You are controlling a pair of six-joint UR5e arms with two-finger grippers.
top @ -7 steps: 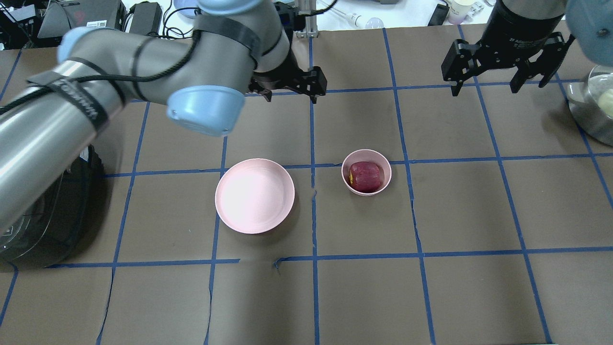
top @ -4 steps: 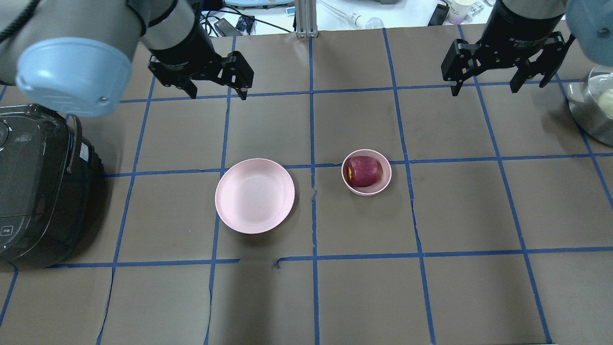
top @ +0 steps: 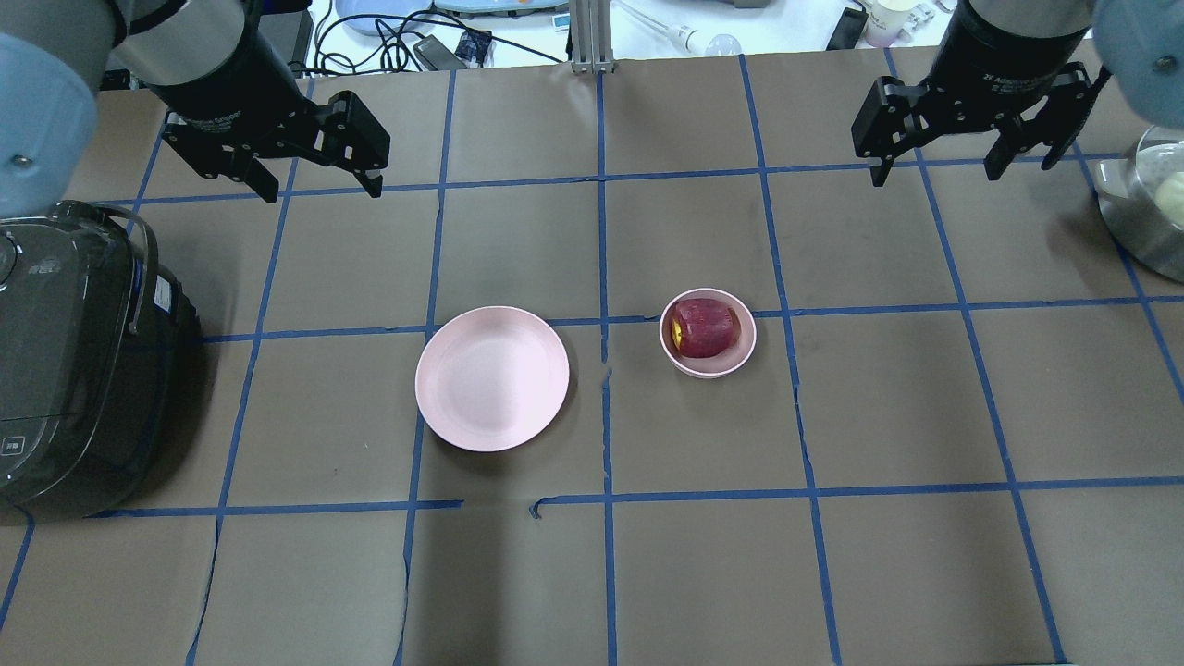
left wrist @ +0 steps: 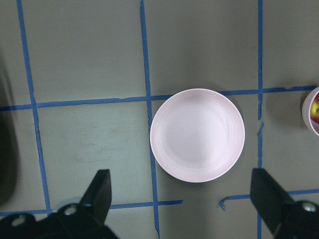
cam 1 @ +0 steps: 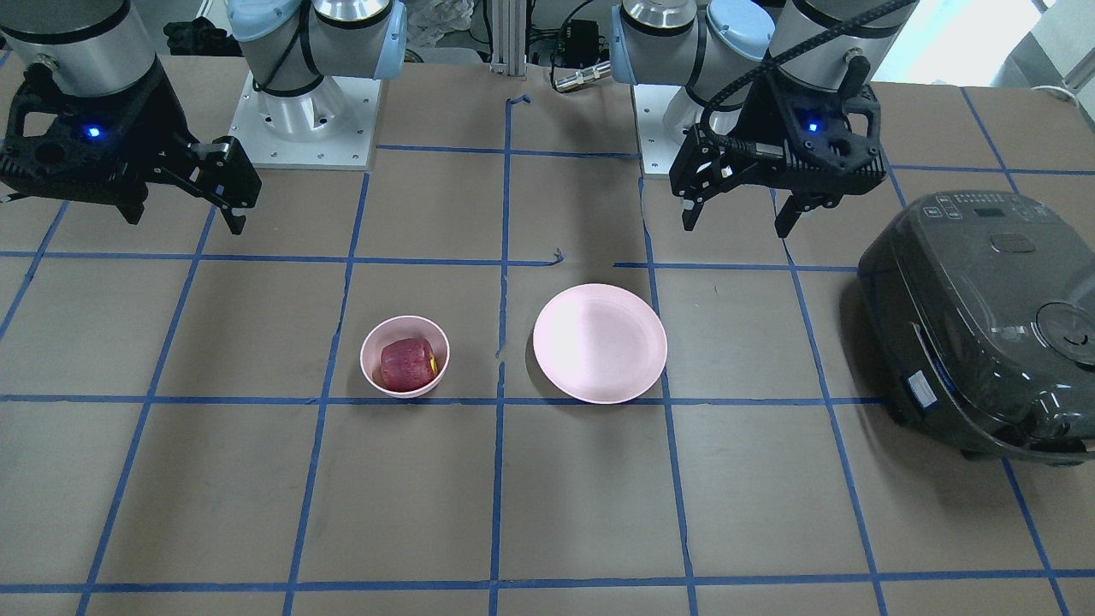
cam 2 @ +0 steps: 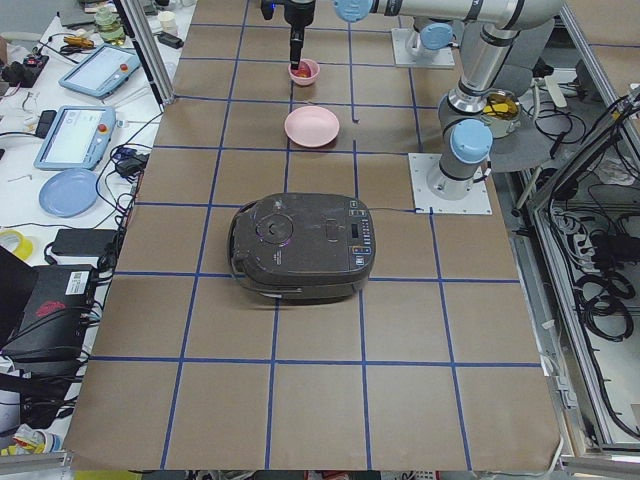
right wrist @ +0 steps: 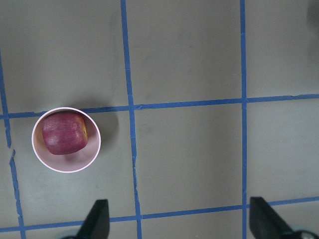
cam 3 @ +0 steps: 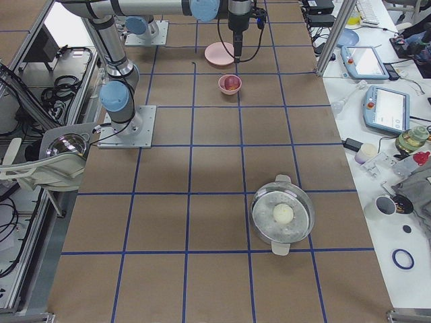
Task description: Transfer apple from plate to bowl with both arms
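Observation:
The dark red apple [top: 705, 327] lies inside the small pink bowl [top: 708, 371], right of the table's middle. The flat pink plate [top: 492, 378] stands bare to the bowl's left. My left gripper [top: 322, 190] is open and empty, raised over the back left, far from the plate. My right gripper [top: 936, 171] is open and empty, raised over the back right. In the front-facing view the apple [cam 1: 407, 364] sits in the bowl [cam 1: 405, 321] beside the plate [cam 1: 599, 342]. The left wrist view looks down on the plate [left wrist: 197, 134]; the right wrist view shows the apple [right wrist: 64, 132].
A dark rice cooker [top: 74, 351] stands at the table's left edge, under my left arm's side. A steel pot [top: 1147, 213] with a pale round thing inside stands at the right edge. Blue tape lines grid the brown table cover.
My left arm has swung from over the table's back middle to the back left, which uncovers the rice cooker. The right arm, apple, bowl and plate have not moved.

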